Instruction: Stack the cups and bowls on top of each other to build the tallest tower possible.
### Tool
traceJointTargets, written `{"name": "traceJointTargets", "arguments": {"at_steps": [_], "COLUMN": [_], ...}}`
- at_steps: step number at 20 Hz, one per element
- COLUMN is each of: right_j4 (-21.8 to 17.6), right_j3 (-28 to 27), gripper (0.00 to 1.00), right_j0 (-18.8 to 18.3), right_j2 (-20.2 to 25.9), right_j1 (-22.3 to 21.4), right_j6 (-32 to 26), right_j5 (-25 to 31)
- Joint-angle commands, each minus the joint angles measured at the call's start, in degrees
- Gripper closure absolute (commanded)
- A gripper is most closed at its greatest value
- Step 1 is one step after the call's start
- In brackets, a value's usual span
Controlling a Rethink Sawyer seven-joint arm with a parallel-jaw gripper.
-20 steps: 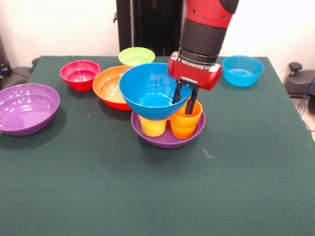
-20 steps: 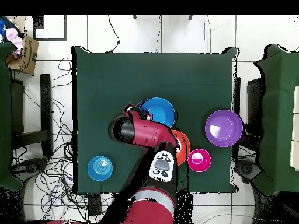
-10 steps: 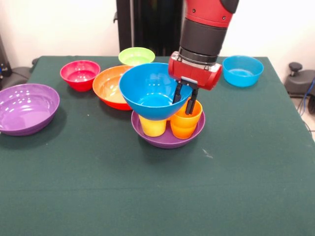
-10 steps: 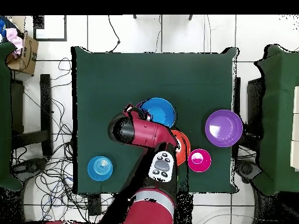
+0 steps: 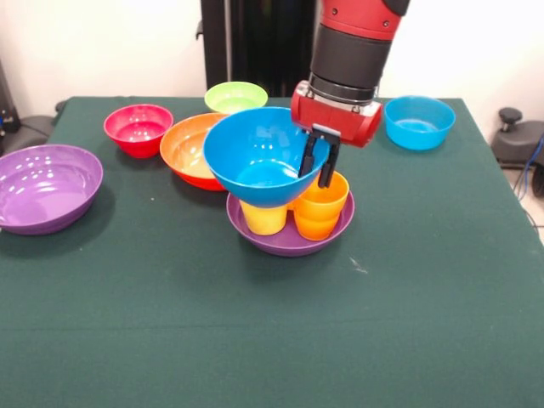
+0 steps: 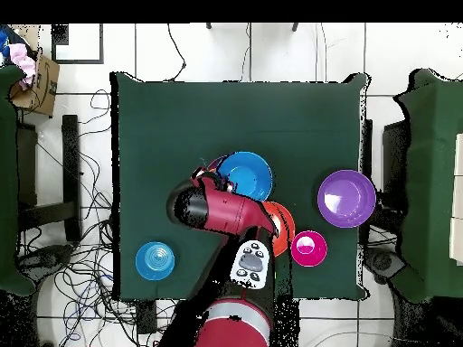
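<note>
The tower stands mid-table. Its base is a purple bowl (image 5: 289, 240) holding a yellow cup (image 5: 263, 220) and an orange cup (image 5: 321, 206) side by side. A large blue bowl (image 5: 255, 157) rests upright on the two cups. My gripper (image 5: 314, 180) hangs at that bowl's right rim, nearly closed, with one finger inside the bowl and one outside. In the overhead view the blue bowl (image 6: 246, 173) shows beside my arm, which hides the gripper and the cups.
An orange bowl (image 5: 185, 146) lies just behind-left of the tower, with a red bowl (image 5: 137, 127) and a light green bowl (image 5: 235, 96) beyond it. A second purple bowl (image 5: 44, 185) sits at the left edge. A small blue bowl (image 5: 418, 121) stands at the back right.
My gripper has moved a little along the blue bowl's rim. The bowl has stayed on the cups, shifting only very slightly left.
</note>
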Motion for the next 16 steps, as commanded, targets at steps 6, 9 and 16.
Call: {"name": "traceJointTargets", "arguments": {"at_steps": [6,9,16], "right_j4": [-2.49,-2.33,-2.12], "right_j3": [7.52,7.50,7.17], "gripper": [1.00,1.00,1.00], "right_j0": [1.31,1.44,1.41], "right_j2": [6.62,6.63,6.91], "right_j1": [1.51,1.66,2.37], "right_j6": [4.48,4.60,4.80], "right_j5": [7.50,7.28,6.41]}}
